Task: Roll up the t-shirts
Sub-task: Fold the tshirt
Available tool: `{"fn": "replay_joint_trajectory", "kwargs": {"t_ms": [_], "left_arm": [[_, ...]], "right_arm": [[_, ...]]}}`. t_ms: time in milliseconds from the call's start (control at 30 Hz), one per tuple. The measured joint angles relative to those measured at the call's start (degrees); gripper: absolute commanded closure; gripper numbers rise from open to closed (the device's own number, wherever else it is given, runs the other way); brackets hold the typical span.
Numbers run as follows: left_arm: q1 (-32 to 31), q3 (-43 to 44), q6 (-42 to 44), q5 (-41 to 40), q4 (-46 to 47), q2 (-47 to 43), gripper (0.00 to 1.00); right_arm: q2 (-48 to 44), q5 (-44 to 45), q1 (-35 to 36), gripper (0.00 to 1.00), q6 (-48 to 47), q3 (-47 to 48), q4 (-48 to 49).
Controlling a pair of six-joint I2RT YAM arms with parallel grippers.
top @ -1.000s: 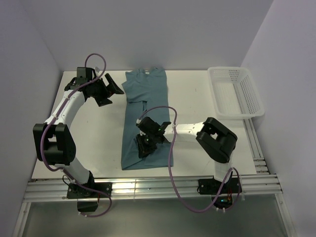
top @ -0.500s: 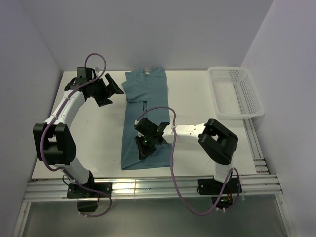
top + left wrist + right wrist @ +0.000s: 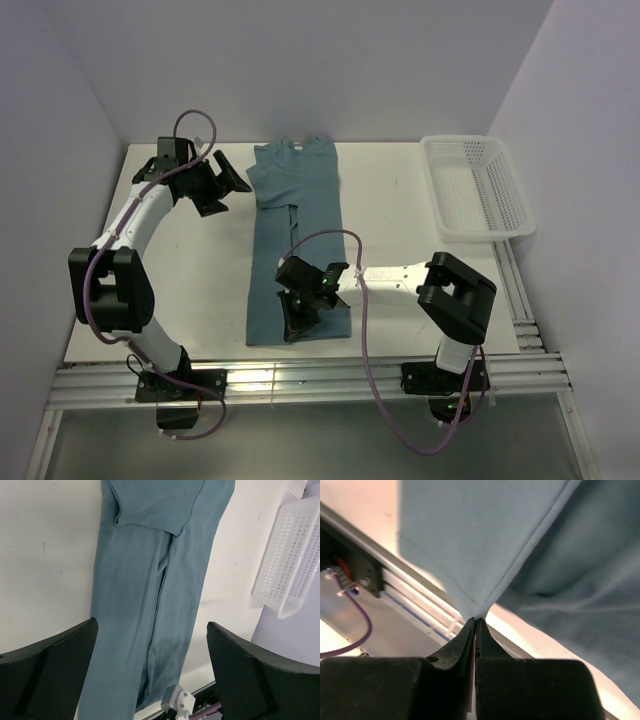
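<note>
The white table (image 3: 200, 260) fills the middle of the overhead view, with grey walls around it. Down its centre lies the teal-blue t-shirt (image 3: 300, 200), folded into a long narrow strip that runs from the top centre of the frame to the lower centre, collar end uppermost. A lengthwise fold line shows along it in the left wrist view (image 3: 150, 580).

The white mesh basket (image 3: 478, 185) sits at the upper right of the overhead frame, well apart from the shirt. In the left wrist view it shows at the right edge (image 3: 292, 555).

The left arm (image 3: 135, 215) curves up the left side of the frame. The right arm (image 3: 400, 272) reaches from the lower right toward the centre.

The left gripper (image 3: 232, 190) is at the upper left, just beside the shirt's collar end and not touching it. Its jaws stand wide apart, as its own camera shows (image 3: 151, 625).

The right gripper (image 3: 292, 330) is over the strip's lower end. Its jaws are closed tight on the shirt's hem (image 3: 476, 622), and the cloth (image 3: 470, 530) rises from that pinch in a tent.

A purple cable (image 3: 365, 340) loops along the right arm.
</note>
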Motion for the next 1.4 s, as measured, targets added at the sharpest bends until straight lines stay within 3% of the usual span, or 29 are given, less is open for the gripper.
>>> {"fn": "replay_joint_trajectory", "kwargs": {"t_ms": [200, 333, 433, 633, 733, 1033, 1233, 1400], "left_arm": [[-0.31, -1.7, 0.44, -0.24, -0.11, 0.0, 0.04], [-0.76, -3.37, 0.48, -0.48, -0.48, -0.09, 0.02], [-1.33, -6.21, 0.68, -1.25, -1.16, -1.49, 0.01], [-1.88, -12.0, 1.66, -2.64, -4.63, -8.15, 0.01], [-1.9, -14.62, 1.64, -2.93, -5.75, -12.26, 0.0], [-10.1, -32.72, -5.86, -3.41, -5.73, -26.4, 0.0], [-15.17, -40.24, -10.4, -5.18, -6.29, -28.48, 0.01], [-18.03, -44.0, -11.43, -5.88, -6.34, -30.45, 0.07]], "right_arm": [[-2.84, 1.42, -0.04, 1.0, 2.47, -3.93, -0.83], [-3.69, 1.62, -0.02, 0.76, 3.13, -4.68, -0.98], [-3.85, 1.81, -0.02, 0.65, 3.04, -4.68, -1.57], [-7.3, 2.27, -0.35, 0.57, 1.9, -4.68, -4.02], [-11.8, 2.43, -1.11, 0.47, 1.6, -5.86, -4.74], [-30.95, 0.24, -14.88, 0.44, 2.82, -23.39, -5.97], [-30.18, -1.16, -19.21, 0.44, 4.15, -28.79, -6.71], [-27.15, -3.06, -20.87, 0.45, 5.03, -30.1, -5.09]]}}
